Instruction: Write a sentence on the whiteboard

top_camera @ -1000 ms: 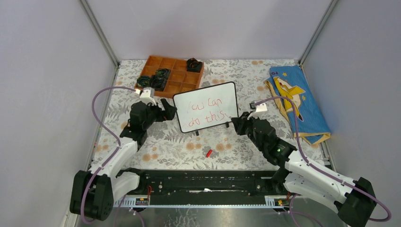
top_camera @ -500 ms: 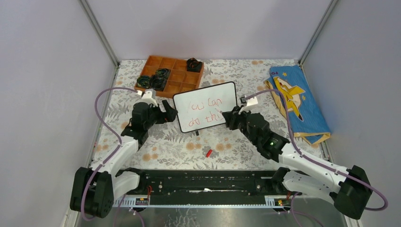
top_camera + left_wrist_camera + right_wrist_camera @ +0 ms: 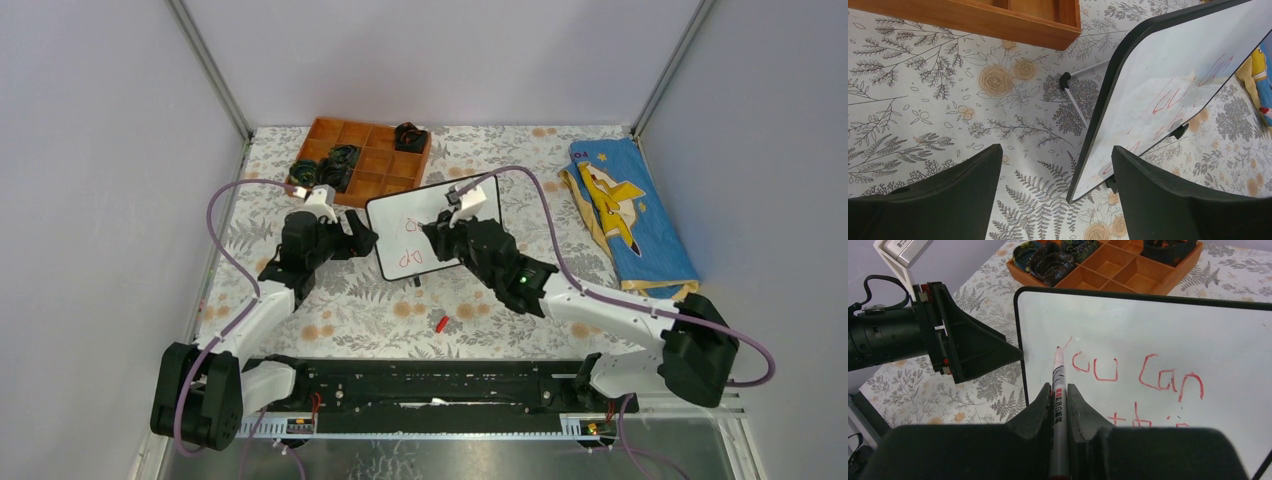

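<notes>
The whiteboard [image 3: 396,212] stands tilted at mid-table on small black feet. The sentence [image 3: 1138,375] is in red: "you can" above, a second line partly hidden behind my right fingers. My right gripper [image 3: 1059,390] is shut on a red marker [image 3: 1058,371]. Its tip is at the board's upper left, near the first letter's short stroke. In the top view the right gripper [image 3: 440,232] covers the board's middle. My left gripper [image 3: 1058,200] is open, its fingers on either side of the board's lower left corner [image 3: 1083,190].
An orange compartment tray [image 3: 372,172] with black items stands behind the board, and also shows in the left wrist view [image 3: 998,20]. A blue cloth [image 3: 630,215] lies at the right. A small red cap [image 3: 441,323] lies on the floral tablecloth in front of the board.
My right arm has swept left across the board with the marker, from the end of the second line to the upper left by the first letter. The left gripper has barely moved.
</notes>
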Robot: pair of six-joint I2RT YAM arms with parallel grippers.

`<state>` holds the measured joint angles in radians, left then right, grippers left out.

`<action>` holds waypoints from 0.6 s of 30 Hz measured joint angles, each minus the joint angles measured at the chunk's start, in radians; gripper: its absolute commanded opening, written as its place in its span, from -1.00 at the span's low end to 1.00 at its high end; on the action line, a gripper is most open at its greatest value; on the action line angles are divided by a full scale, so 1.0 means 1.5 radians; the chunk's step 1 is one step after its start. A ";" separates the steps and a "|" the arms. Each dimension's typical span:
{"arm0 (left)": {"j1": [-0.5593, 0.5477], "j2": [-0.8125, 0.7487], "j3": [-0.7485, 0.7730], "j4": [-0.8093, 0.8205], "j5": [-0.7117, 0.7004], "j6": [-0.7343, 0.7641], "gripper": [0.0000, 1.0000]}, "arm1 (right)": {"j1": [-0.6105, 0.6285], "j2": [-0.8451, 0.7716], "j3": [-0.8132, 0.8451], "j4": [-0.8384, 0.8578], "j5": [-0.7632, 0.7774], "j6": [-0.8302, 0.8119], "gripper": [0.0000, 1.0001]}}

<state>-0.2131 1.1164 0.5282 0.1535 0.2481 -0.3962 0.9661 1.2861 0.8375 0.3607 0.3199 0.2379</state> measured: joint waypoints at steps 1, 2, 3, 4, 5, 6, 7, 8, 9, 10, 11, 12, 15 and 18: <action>0.000 0.001 0.000 0.000 0.000 0.002 0.72 | 0.001 0.010 0.007 0.003 -0.001 -0.002 -1.00; 0.000 0.001 0.000 0.000 0.000 0.003 0.72 | 0.001 0.023 0.017 0.006 -0.005 -0.004 -1.00; 0.000 0.001 0.000 -0.001 0.000 0.004 0.72 | 0.001 0.033 0.024 0.008 -0.007 -0.006 -1.00; 0.000 0.001 0.000 -0.001 0.000 0.005 0.71 | 0.001 0.042 0.031 0.008 -0.011 -0.007 -1.00; 0.000 0.001 0.000 -0.001 0.000 0.005 0.71 | 0.001 0.052 0.039 0.009 -0.016 -0.009 -1.00; 0.000 0.001 0.000 -0.002 0.000 0.006 0.71 | 0.001 0.061 0.046 0.010 -0.019 -0.010 -1.00; 0.000 0.001 0.000 -0.003 0.000 0.007 0.70 | 0.001 0.068 0.051 0.010 -0.022 -0.011 -1.00; 0.000 0.001 0.000 -0.004 0.000 0.007 0.70 | 0.001 0.073 0.055 0.011 -0.024 -0.012 -1.00; 0.000 0.001 0.000 -0.004 0.000 0.007 0.70 | 0.001 0.079 0.058 0.011 -0.027 -0.012 -1.00; 0.000 0.001 0.000 -0.005 0.000 0.007 0.70 | 0.001 0.083 0.062 0.011 -0.030 -0.013 -1.00; 0.000 0.001 0.000 -0.006 0.000 0.007 0.69 | 0.001 0.087 0.065 0.012 -0.030 -0.014 -1.00; 0.000 0.001 0.000 -0.007 0.000 0.007 0.69 | 0.001 0.091 0.067 0.013 -0.030 -0.014 -1.00; 0.000 0.004 0.001 -0.009 0.000 0.008 0.69 | 0.001 0.104 0.072 0.013 -0.030 -0.016 -1.00; 0.000 0.005 0.001 -0.010 0.000 0.009 0.69 | 0.001 0.117 0.077 0.015 -0.030 -0.017 -1.00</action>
<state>-0.2131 1.1240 0.5289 0.1383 0.2478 -0.3828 0.9680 1.4616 0.9531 0.3828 0.2749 0.2127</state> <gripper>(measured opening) 0.850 0.159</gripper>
